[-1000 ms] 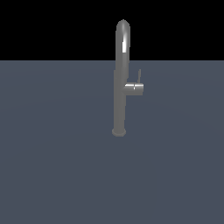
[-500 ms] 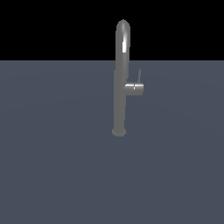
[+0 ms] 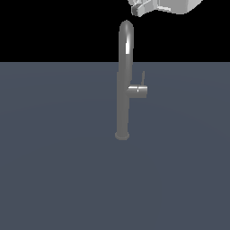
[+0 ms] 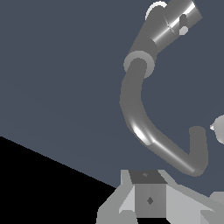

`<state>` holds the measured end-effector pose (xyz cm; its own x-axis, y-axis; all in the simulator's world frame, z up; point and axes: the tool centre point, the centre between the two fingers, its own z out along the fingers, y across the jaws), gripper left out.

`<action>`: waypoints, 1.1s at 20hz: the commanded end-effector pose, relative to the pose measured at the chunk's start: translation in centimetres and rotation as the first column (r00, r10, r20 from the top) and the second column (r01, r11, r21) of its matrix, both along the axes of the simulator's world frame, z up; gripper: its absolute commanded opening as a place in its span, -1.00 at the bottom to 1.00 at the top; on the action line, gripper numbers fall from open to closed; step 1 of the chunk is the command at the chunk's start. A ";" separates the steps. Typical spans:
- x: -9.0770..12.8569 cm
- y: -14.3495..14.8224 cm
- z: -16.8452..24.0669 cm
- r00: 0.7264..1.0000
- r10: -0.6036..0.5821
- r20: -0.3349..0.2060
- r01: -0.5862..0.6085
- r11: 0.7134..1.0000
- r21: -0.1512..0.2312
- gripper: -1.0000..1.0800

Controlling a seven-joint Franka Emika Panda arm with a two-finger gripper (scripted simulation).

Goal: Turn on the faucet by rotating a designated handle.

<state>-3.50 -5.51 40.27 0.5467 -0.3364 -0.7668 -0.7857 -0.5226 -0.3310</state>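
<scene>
In the exterior view we see the faucet (image 3: 123, 85) standing upright on the flat blue-grey desk (image 3: 54, 170), a little toward the exterior view's right of centre, its small flared base resting on the surface and its rounded top rising against the black background. A short horizontal stub juts from the tube toward the exterior view's right, about halfway up, and the handle (image 3: 143, 78) rises from the end of that stub as a thin rod, nearly vertical and just beside the tube without touching it. The tool (image 3: 143, 6) shows at the upper edge, above the faucet's top and slightly to the exterior view's right, clear of everything. Only part of it is in frame, so we cannot tell how far its fingers stand apart; we see nothing held.

In the wrist view we look down along the faucet's curved neck (image 4: 144, 127) toward the base. The stub shows as a bright cylinder with the handle (image 4: 183, 21) as a small dark rod on its end. Pale parts of the tool fill the lower edge.
</scene>
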 end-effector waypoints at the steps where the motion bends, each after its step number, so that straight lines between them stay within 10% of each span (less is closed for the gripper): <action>1: 1.1 -0.7 -1.3 0.997 -0.053 -0.052 0.055 0.997 0.054 -1.00; 12: 4.6 -3.1 -8.4 0.916 -0.249 -0.315 0.333 0.910 0.248 -1.00; 22: 5.5 -3.8 -13.9 0.801 -0.328 -0.501 0.524 0.788 0.322 -1.00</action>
